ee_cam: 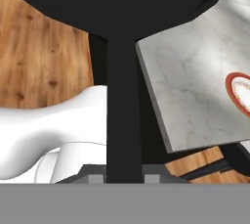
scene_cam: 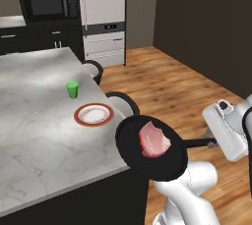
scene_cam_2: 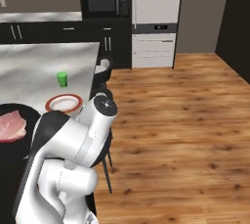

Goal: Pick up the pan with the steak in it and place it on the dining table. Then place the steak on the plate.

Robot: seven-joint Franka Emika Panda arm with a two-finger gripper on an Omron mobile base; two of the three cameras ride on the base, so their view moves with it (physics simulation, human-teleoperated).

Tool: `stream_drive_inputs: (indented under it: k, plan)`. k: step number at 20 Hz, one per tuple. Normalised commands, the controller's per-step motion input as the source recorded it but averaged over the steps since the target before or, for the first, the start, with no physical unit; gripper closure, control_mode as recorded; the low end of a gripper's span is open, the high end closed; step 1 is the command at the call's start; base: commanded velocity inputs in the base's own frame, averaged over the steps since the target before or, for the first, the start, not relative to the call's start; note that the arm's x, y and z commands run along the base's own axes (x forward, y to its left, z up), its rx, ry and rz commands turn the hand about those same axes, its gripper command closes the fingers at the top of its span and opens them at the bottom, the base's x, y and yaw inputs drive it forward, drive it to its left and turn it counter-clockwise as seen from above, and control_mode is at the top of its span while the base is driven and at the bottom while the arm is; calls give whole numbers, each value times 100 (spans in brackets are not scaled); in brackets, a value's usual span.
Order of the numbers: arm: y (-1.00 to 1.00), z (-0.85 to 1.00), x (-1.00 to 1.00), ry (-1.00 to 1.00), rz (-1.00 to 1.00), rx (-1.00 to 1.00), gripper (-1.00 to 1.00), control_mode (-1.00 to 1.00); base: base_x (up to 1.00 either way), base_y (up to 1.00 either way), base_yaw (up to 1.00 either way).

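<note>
The black pan (scene_cam: pixel 167 162) hangs in the air by the near right corner of the dining table (scene_cam: pixel 39 140), its thin handle (scene_cam: pixel 197 143) pointing right. My gripper (scene_cam: pixel 212 144) is shut on the end of that handle (ee_cam: pixel 123 96). The pink-red steak (scene_cam: pixel 154 139) lies in the pan, and it also sits at the left edge of the right base view (scene_cam_2: pixel 10 126). The white plate with a reddish-brown rim (scene_cam: pixel 93 114) rests on the marbled top, left of and beyond the pan. In the hand view the plate (ee_cam: pixel 240 93) is at the right edge, on the table (ee_cam: pixel 195 86).
A small green cup (scene_cam: pixel 72 89) stands on the table behind the plate. Two dark-backed stools (scene_cam: pixel 123 101) (scene_cam: pixel 93 69) stand along the table's right side. My own white arm (scene_cam: pixel 189 184) bends under the pan. Wooden floor (scene_cam: pixel 177 86) lies open to the right.
</note>
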Motion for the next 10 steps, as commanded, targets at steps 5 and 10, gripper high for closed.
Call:
stream_drive_inputs:
  k: [5, 10]
  plan:
    - [0, 0, 0, 0, 0, 0, 100, 100, 14, -30, 1]
    - [0, 0, 0, 0, 0, 0, 100, 100, 0, -37, 2]
